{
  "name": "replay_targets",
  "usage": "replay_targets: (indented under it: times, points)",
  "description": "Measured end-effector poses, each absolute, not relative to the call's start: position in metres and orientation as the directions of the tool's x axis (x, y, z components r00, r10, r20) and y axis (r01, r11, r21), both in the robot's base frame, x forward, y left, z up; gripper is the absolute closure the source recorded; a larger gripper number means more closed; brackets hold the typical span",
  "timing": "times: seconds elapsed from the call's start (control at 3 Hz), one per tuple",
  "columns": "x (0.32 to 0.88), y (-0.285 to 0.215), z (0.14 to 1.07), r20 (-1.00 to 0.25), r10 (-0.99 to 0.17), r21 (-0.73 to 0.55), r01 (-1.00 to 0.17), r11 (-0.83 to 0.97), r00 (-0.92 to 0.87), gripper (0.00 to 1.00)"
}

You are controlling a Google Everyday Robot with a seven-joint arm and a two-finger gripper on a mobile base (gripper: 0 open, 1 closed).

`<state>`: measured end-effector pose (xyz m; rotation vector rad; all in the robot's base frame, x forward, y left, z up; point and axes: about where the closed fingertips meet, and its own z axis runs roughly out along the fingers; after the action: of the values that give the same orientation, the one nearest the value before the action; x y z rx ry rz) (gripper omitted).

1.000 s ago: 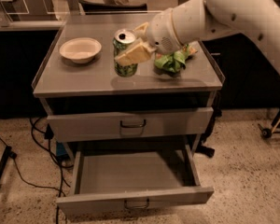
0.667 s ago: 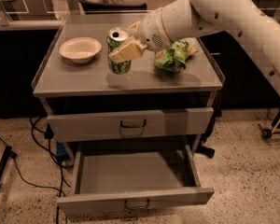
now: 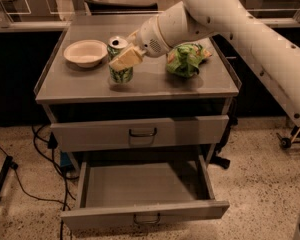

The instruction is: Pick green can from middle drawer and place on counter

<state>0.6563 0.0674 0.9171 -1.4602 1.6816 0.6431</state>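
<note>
Currently tool (image 3: 124, 59) clamped on upright green can (image 3: 121, 75) over counter (image 3: 145, 86), between bowl (image 3: 85, 52) and snack bag (image 3: 185, 60).

Over the counter (image 3: 150, 86) the gripper (image 3: 121, 61) clasps the green can (image 3: 121, 75); a bowl (image 3: 85, 53) lies left of the can, a snack bag (image 3: 185, 60) right, and the middle drawer (image 3: 142, 186) stands open below, in front.

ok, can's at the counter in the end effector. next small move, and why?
Probably open the end effector to release: it grips the green can upright, at or just above the counter, apart from the bowl and snack bag.
</note>
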Motion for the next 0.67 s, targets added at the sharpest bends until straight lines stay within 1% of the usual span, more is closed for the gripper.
replay_targets:
  times: [0.67]
  points:
    - [0.6629,0.0683,0.8979,-0.802,-0.59,-0.059,-0.971,0.23,-0.091,1.0]
